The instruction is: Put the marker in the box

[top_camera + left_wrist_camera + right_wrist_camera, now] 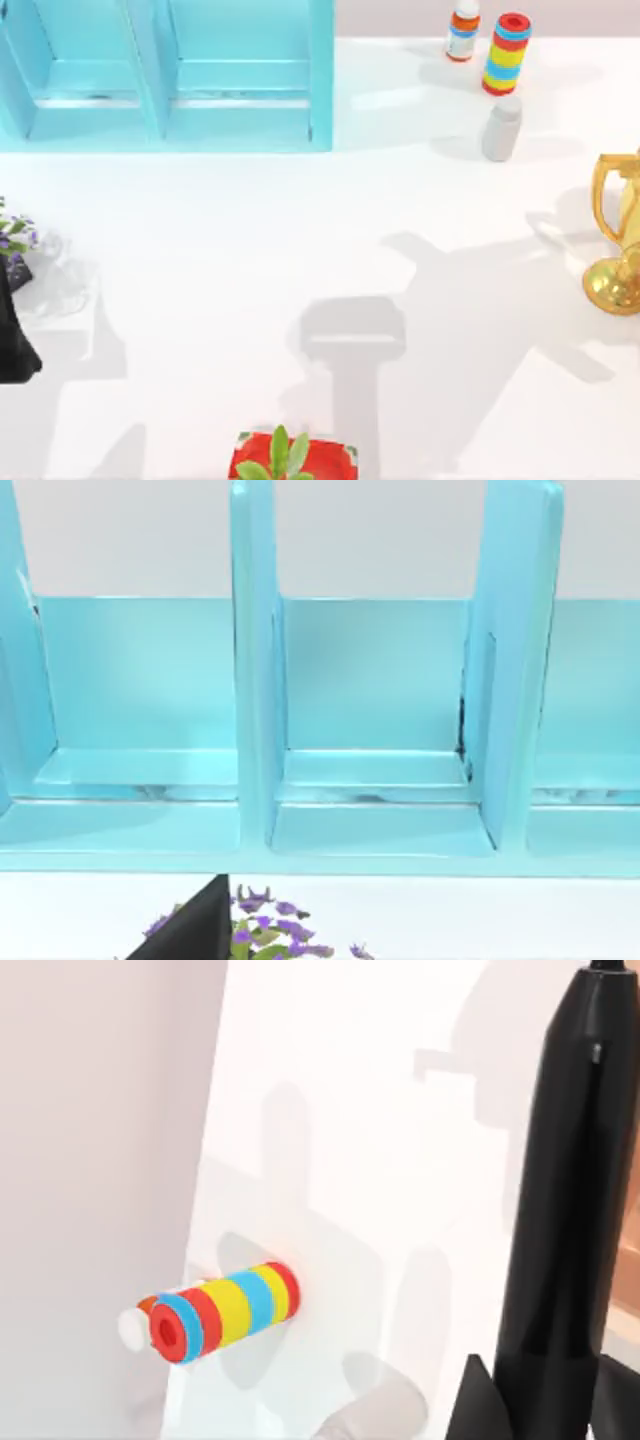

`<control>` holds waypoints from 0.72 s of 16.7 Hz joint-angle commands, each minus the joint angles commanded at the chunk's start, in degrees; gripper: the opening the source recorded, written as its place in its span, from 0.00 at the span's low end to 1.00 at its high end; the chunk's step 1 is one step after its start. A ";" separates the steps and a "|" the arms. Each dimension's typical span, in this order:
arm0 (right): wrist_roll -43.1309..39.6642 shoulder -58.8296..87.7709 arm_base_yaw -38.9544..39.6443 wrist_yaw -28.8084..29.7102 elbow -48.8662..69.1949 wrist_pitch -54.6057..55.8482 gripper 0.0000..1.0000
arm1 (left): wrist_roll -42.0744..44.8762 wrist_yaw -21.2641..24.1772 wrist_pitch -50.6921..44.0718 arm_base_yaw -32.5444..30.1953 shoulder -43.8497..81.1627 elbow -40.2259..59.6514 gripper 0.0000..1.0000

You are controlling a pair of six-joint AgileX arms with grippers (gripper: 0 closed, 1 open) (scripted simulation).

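The marker (565, 1190), a slim black stick, stands between the two dark fingers (480, 1405) of my right gripper (550, 1405), which is shut on its lower end. The box (165, 75) is a light blue case with upright dividers at the table's back left. The left wrist view faces its open compartments (375, 730). My left arm (12, 340) is parked at the table's left edge. A black part of its gripper (190, 935) shows in front of the box.
A striped red, yellow and blue cylinder (507, 53), a white bottle (463, 30) and a grey bottle (501, 128) stand at the back right. A gold trophy (618, 235) is at the right edge, a red potted plant (292, 458) at the front and purple flowers (14, 238) at the left.
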 joint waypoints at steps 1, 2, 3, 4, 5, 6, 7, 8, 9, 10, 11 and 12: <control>-2.32 -0.52 -5.05 -0.96 -1.81 -0.44 0.00 | 0.00 0.00 0.00 0.00 0.00 0.00 1.00; -4.78 -0.82 -9.77 -1.92 -3.68 -0.84 0.00 | 0.00 0.00 0.00 0.00 0.00 0.00 1.00; -7.29 -0.87 -14.05 -2.84 -5.58 -1.22 0.00 | 0.00 0.00 0.00 0.00 0.00 0.00 1.00; -9.74 -0.66 -17.85 -3.70 -7.47 -1.60 0.00 | 0.00 0.00 0.00 0.00 0.00 0.00 1.00; -12.01 -0.18 -21.12 -4.45 -9.28 -2.00 0.00 | 0.00 0.00 0.00 0.00 0.00 0.00 1.00; -14.06 0.51 -23.81 -5.09 -10.94 -2.39 0.00 | 0.00 0.00 0.00 0.00 0.00 0.00 1.00; -15.85 1.35 -25.94 -5.60 -12.37 -2.74 0.00 | 0.00 0.00 0.00 0.00 0.00 0.00 1.00; -17.28 2.18 -27.44 -5.95 -13.52 -3.01 0.00 | 0.00 0.00 0.00 0.00 0.00 0.00 1.00; -18.16 2.81 -28.31 -6.16 -14.28 -3.19 0.00 | 0.00 0.00 0.00 0.00 0.00 0.00 1.00; -18.47 3.06 -28.61 -6.22 -14.56 -3.26 0.00 | 0.00 0.00 0.00 0.00 0.00 0.00 1.00; -18.47 3.06 -28.61 -6.22 -14.56 -3.26 0.00 | 0.00 0.00 0.00 0.00 0.00 0.00 1.00; -18.47 3.06 -28.61 -6.22 -14.56 -3.26 0.00 | 0.00 0.00 0.00 0.00 0.00 0.00 1.00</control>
